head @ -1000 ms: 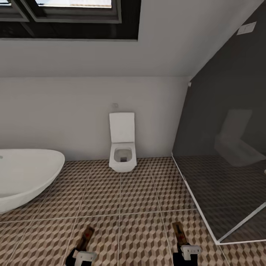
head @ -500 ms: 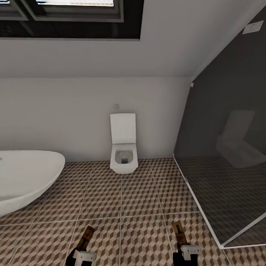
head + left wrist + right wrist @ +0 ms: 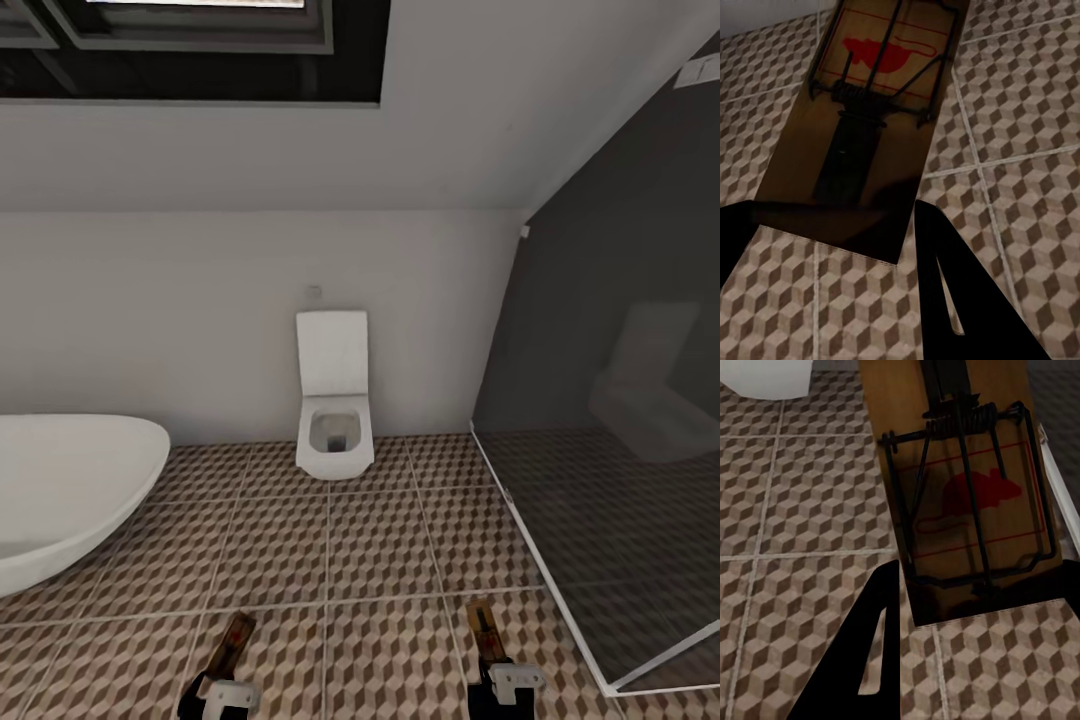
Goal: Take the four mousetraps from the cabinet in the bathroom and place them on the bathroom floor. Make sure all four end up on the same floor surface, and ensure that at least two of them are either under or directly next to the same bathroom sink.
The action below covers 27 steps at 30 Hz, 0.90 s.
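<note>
Wrist views give the detail the head view lacks. Left wrist view: mousetrap (image 3: 866,127) seen close, tan board, dark wire spring and bar, red mouse print, its near end sitting between the two dark fingers (image 3: 945,300) of the left gripper (image 3: 832,247), which is closed on it. Right wrist view: second mousetrap (image 3: 960,487) same build, red print and wire frame clear, near end between the right gripper's (image 3: 975,622) dark fingers (image 3: 862,660), closed on the board too.

Head view shows only small slivers of each trap: one (image 3: 232,642) sticking forward from the left gripper (image 3: 225,685), the other (image 3: 484,630) from the right gripper (image 3: 500,672). What it adds is the room layout.

Pose: both grippers low at the near edge of the head view, well apart, pointing forward toward the toilet (image 3: 333,400), traps held roughly flat above the bathroom floor (image 3: 370,540). Contact with the tiles: cannot tell.

Room, relative to the toilet: it hangs on the white back wall (image 3: 180,320), lid up. White oval bathtub (image 3: 70,490) well to its left. Glass shower screen (image 3: 610,420) with white frame to its right, dark, with the toilet reflected in it. Sloped ceiling with a dark-framed skylight (image 3: 190,40) above. Cube-pattern tiles, pale grout, run from the toilet back to the grippers.
</note>
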### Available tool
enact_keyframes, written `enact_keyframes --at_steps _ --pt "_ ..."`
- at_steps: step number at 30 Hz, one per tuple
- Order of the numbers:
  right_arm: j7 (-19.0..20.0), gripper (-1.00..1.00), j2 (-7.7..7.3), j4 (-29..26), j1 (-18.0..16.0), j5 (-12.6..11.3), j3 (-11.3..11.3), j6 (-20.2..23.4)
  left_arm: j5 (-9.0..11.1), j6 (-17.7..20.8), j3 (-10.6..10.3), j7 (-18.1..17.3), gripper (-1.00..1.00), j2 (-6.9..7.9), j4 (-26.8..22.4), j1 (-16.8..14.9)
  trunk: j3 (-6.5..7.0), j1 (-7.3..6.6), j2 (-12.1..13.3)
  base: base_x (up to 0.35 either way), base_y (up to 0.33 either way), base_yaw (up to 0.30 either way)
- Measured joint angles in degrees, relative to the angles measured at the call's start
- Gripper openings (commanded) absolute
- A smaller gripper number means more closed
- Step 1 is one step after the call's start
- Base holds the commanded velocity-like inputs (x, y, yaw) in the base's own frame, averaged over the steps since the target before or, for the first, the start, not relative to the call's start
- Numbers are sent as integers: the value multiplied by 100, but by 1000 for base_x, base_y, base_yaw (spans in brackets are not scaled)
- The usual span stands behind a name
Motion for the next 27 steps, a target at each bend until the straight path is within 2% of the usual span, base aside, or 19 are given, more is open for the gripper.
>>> enact_keyframes --at_steps 9,20,27 --pt "0 -100 0 0 1 0 -1 0 0 0 0 0 -100 0 0 0 0 0 0 205 4 0" --pt "-1 -100 0 -1 1 0 -2 2 0 -1 0 0 -100 0 1 0 0 0 0 206 104 0" --pt "0 -100 0 0 1 0 0 -10 0 0 0 -2 -100 0 0 0 0 2 1 60 22 0"
